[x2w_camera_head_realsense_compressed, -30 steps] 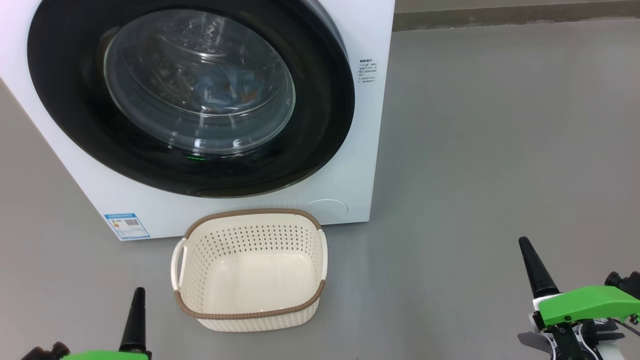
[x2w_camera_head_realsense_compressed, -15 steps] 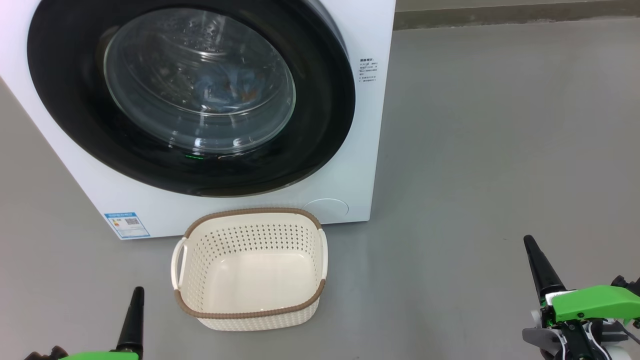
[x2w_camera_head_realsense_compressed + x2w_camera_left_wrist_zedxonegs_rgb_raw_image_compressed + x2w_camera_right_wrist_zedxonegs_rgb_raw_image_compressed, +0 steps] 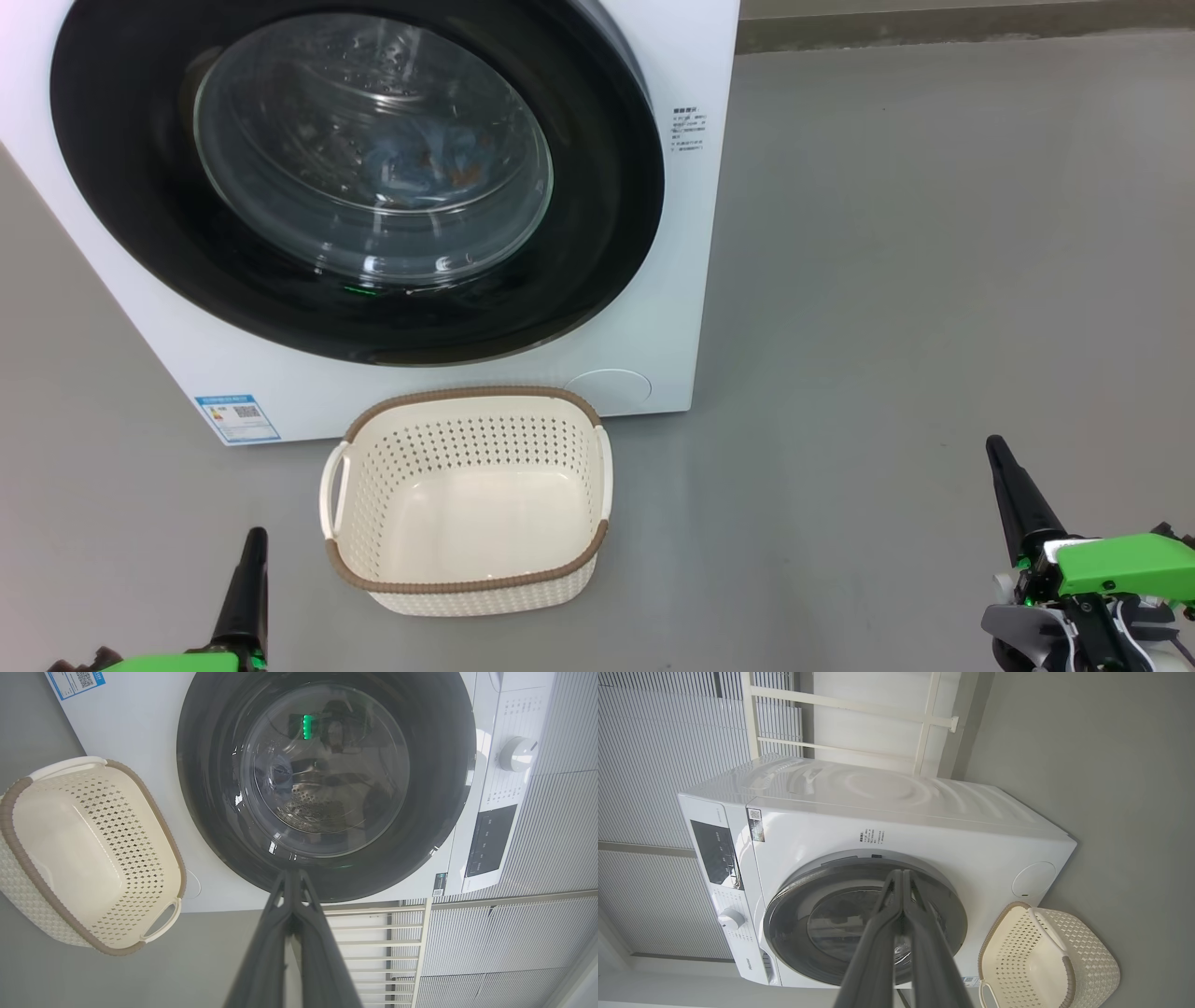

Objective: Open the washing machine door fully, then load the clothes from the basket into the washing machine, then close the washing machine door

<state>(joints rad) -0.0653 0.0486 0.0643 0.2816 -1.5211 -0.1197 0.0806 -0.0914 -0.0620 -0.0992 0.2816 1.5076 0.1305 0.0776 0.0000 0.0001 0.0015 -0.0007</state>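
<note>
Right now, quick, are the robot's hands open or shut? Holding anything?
Left gripper: shut, holding nothing.
Right gripper: shut, holding nothing.

Door (image 3: 602,233) rim glossy blk; basket (image 3: 485,602) matt plastic.

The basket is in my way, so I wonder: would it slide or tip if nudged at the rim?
The basket looks empty, with thin perforated plastic walls, so it is probably light. On the smooth grey floor it would likely slide readily. Its wide, low shape suggests tipping is unlikely.
</note>
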